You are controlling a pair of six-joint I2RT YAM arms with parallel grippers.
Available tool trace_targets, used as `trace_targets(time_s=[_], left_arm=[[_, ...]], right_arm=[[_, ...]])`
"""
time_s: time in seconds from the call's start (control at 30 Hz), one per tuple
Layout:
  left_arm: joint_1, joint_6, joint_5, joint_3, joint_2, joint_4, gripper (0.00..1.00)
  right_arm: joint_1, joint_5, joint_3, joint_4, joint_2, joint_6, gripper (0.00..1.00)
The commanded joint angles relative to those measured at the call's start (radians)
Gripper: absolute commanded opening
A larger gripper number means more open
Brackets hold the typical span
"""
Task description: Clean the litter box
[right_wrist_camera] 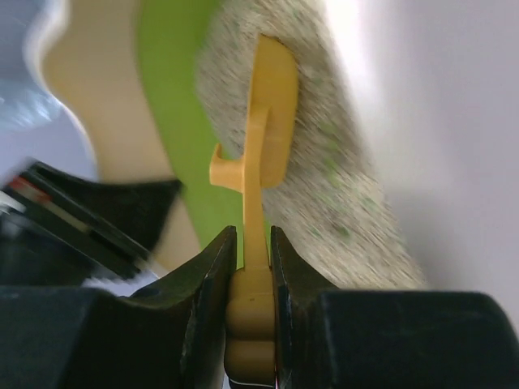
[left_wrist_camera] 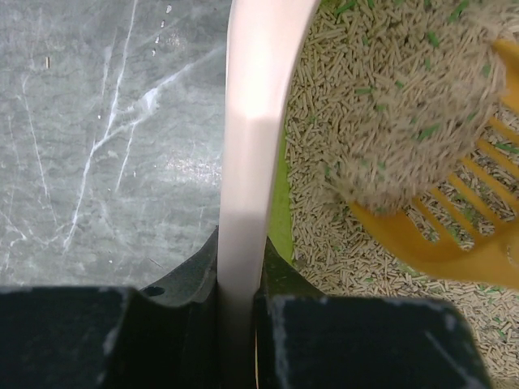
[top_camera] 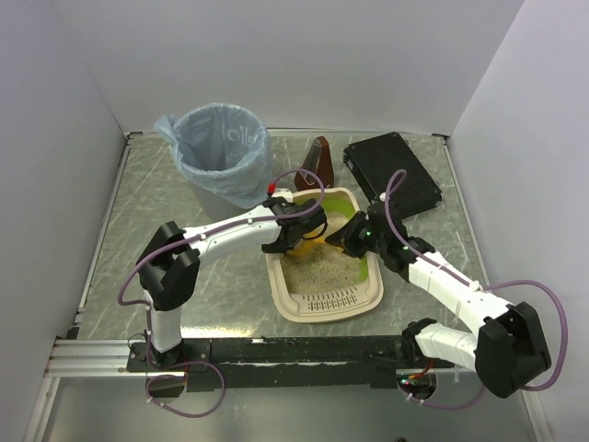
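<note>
White walls (top_camera: 55, 110) close the grey marbled desk (top_camera: 138, 212) on the left, back and right. Bare surface shows in the left and lower left of the top view. The litter box (top_camera: 324, 304) lies at centre frame, its slotted ledge toward the bottom. A bin (top_camera: 221, 152) lined with a blue bag stands just off its upper-left corner, and a flat black case (top_camera: 391, 170) lies near its upper right. The left tool (top_camera: 287, 235) reaches in from the left, its fingers clamped on the box's left rim wall. The right tool (top_camera: 354, 241) hangs over the box's right side, pinching the handle of an orange scoop (left_wrist_camera: 454, 235) heaped with litter (left_wrist_camera: 389, 105). Pale marks on the bag are too small to read.
</note>
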Motion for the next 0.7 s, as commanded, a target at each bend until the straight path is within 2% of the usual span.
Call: trace_targets(time_s=[0.0, 0.13, 0.23, 0.47, 0.67], left_arm=[[-0.029, -0.049, 0.065, 0.019, -0.093, 0.088, 0.01], [-0.031, -0.055, 0.069, -0.001, -0.101, 0.1, 0.01], [-0.029, -0.071, 0.042, -0.001, -0.095, 0.074, 0.01], [-0.029, -0.097, 0.02, -0.022, -0.095, 0.065, 0.01], [-0.029, -0.088, 0.026, -0.018, -0.077, 0.074, 0.01]], right_arm=[[0.035, 0.231, -0.01, 0.248, 0.034, 0.168, 0.0], [0.035, 0.255, 0.007, 0.281, 0.025, 0.178, 0.0], [0.032, 0.301, 0.05, 0.23, -0.028, 0.078, 0.0], [0.01, 0.307, 0.19, -0.159, -0.099, -0.169, 0.0], [0.01, 0.363, 0.272, -0.407, -0.12, -0.387, 0.0]])
